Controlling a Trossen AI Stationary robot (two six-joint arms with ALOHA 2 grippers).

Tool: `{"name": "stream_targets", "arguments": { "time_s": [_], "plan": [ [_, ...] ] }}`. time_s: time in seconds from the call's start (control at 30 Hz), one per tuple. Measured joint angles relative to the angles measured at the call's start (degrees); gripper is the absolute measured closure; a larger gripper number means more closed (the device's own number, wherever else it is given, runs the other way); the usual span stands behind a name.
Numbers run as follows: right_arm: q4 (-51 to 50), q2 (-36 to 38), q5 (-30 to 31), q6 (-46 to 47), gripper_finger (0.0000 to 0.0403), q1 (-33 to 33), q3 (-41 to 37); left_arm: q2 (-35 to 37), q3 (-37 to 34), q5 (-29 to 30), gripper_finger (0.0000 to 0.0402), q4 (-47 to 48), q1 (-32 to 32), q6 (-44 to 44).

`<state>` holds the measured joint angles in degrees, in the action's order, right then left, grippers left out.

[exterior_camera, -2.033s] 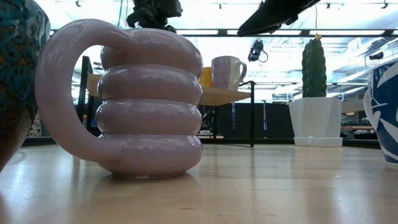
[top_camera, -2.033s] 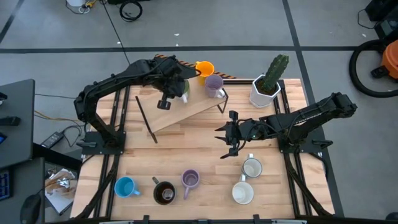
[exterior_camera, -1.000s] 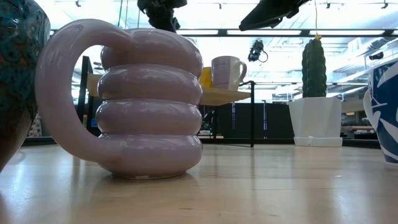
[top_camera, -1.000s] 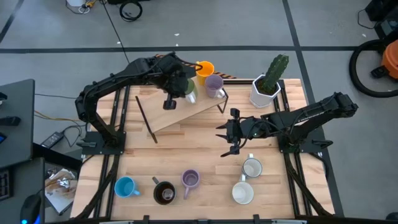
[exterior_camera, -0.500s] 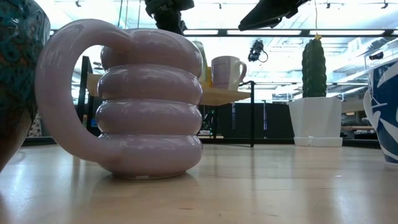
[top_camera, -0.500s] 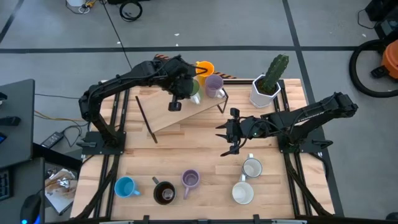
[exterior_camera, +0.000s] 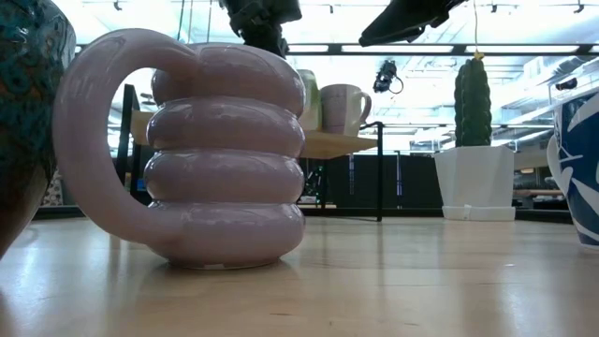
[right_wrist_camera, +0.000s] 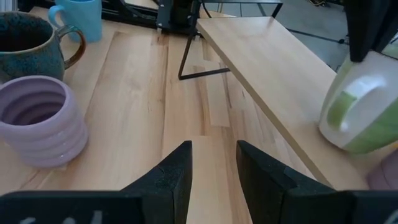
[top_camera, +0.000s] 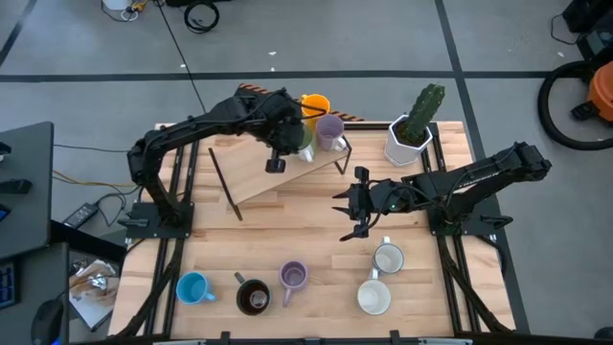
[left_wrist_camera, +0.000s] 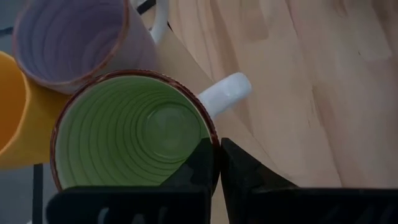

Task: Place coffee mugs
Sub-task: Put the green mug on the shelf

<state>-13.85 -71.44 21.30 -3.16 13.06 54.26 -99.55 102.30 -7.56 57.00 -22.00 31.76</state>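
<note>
The jaws of the left gripper (left_wrist_camera: 214,163) are pinching shut on the rim of the green mug (left_wrist_camera: 134,143), one finger inside and one outside. The mug is sitting upright on the raised wooden shelf (top_camera: 278,172) at the far side of the table (top_camera: 316,240), just beside the lilac mug (top_camera: 329,130) and the orange mug (top_camera: 314,105) (its white handle is pointing away from both). The right gripper (right_wrist_camera: 213,163) is hanging over the middle of the table with its jaws standing partly apart and holding nothing. Along the near edge, the blue mug (top_camera: 193,287), the dark brown mug (top_camera: 254,297), a second lilac ribbed mug (top_camera: 293,277) and two white mugs (top_camera: 380,278) are standing. The cactus pot (top_camera: 410,134) is occupying the far right corner.
</note>
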Motion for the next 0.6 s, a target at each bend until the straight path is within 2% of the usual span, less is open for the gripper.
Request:
{"name": "stream_targets", "arguments": {
  "time_s": [0.4,0.6],
  "plan": [
    [-0.02,-0.01,-0.21,0.17,0.0273,0.08,0.00,0.00,0.00,0.46,0.0381,-0.28,-0.03,0.45],
    [-0.02,0.00,-0.39,0.18,0.0273,0.16,0.00,0.15,0.08,2.56,0.0381,4.44,-0.01,2.16]
  ]
}}
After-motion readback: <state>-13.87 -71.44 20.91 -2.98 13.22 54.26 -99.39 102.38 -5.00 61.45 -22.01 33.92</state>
